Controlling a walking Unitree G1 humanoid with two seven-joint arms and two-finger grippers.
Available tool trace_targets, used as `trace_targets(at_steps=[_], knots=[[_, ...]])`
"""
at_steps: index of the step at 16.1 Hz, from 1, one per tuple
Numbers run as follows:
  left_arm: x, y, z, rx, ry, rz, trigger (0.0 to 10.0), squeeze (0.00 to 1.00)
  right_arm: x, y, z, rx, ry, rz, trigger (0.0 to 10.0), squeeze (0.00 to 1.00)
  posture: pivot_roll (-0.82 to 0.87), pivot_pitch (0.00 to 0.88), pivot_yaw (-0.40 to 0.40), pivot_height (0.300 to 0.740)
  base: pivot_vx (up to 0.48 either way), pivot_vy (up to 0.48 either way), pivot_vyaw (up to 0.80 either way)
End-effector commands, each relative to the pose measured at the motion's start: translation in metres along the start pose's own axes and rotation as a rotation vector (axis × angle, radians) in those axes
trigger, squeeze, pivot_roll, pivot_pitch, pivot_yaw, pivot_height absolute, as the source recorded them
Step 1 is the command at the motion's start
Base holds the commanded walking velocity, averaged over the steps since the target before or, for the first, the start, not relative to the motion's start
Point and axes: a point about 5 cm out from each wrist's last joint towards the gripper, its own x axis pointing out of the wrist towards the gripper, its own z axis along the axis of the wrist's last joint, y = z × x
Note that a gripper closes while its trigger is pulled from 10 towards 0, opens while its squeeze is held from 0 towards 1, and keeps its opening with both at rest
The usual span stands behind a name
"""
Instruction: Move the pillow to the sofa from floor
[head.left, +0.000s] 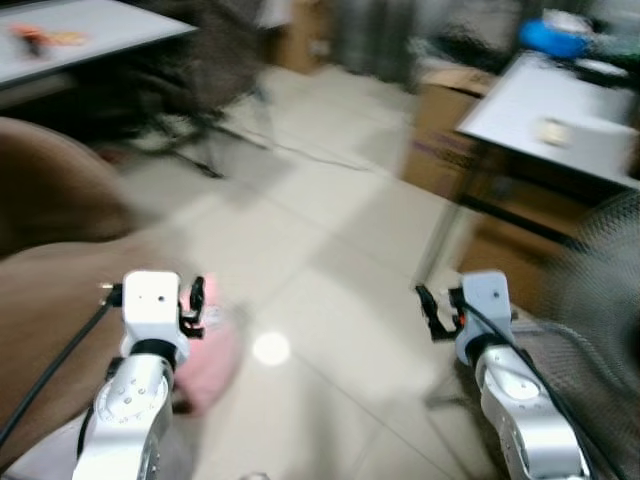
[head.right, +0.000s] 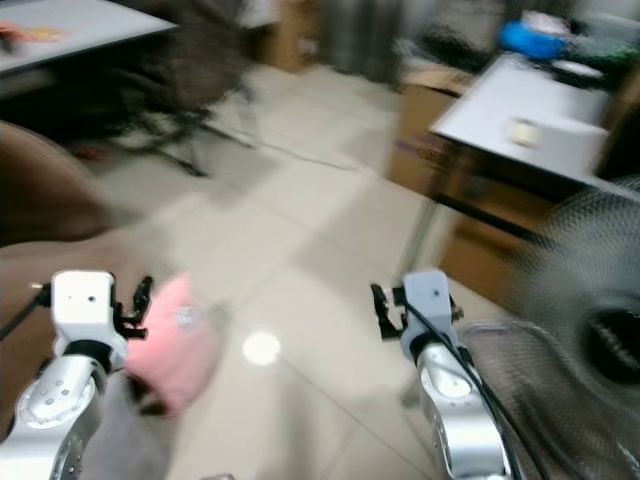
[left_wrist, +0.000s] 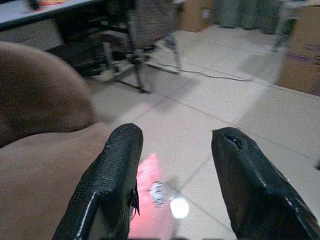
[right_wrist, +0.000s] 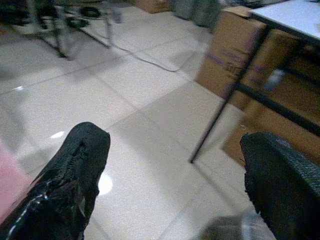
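A pink pillow (head.left: 212, 362) lies on the tiled floor against the front of a brown sofa (head.left: 50, 300). My left gripper (head.left: 197, 305) hovers above the pillow's near edge. In the left wrist view its fingers (left_wrist: 122, 150) stand open, and the pillow (left_wrist: 147, 200) is below and between them, apart from both. Well to the right of the pillow, my right gripper (head.left: 435, 310) is held over bare tiles. Its fingers (right_wrist: 87, 150) are open and empty. The head views are blurred.
A grey-topped table (head.left: 560, 130) with black legs stands at the right, cardboard boxes (head.left: 440, 130) beneath it. A floor fan (head.left: 600, 270) is close at the right. An office chair (head.left: 215, 70) and another table (head.left: 80, 40) stand at the back left. A cable (head.left: 320, 155) crosses the floor.
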Motion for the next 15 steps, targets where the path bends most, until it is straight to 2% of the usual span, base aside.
trace_targets(at_steps=[1,3,6,7,9,11,15], knots=[[0.001,0.0,-0.002,0.003,0.002,-0.008,10.0,0.0,0.002,0.002,0.006,0.032,-0.016,0.008,10.0,1.0,-0.07,0.0,-0.048,0.74,0.0,0.0,0.8],[0.001,0.0,0.001,-0.009,-0.001,-0.005,10.0,0.0,0.006,0.004,0.009,0.085,-0.006,0.021,10.0,1.0,-0.06,0.0,-0.058,0.74,0.0,0.0,0.8],[-0.001,0.0,-0.002,-0.004,0.0,-0.001,10.0,0.0,0.006,0.009,0.011,0.08,0.001,0.044,10.0,1.0,-0.06,0.0,-0.066,0.74,0.0,0.0,0.8],[-0.002,0.0,-0.002,-0.005,0.002,0.0,10.0,0.0,0.005,0.011,0.013,0.123,-0.012,0.079,10.0,1.0,-0.06,0.0,-0.064,0.74,0.0,0.0,0.8],[-0.001,0.0,-0.003,-0.003,0.001,-0.002,10.0,0.0,0.007,0.011,0.017,0.009,-0.044,0.095,10.0,1.0,-0.06,0.0,-0.065,0.74,0.0,0.0,0.8],[-0.002,0.001,-0.002,0.012,0.001,-0.001,10.0,0.0,0.011,0.008,0.016,0.018,-0.045,0.032,10.0,1.0,-0.05,0.0,-0.061,0.74,0.0,0.0,0.53],[-0.002,0.005,0.0,0.041,-0.015,0.013,10.0,0.0,0.014,0.018,0.021,0.005,-0.056,0.054,10.0,1.0,-0.05,0.0,-0.06,0.74,0.0,-0.065,0.12]])
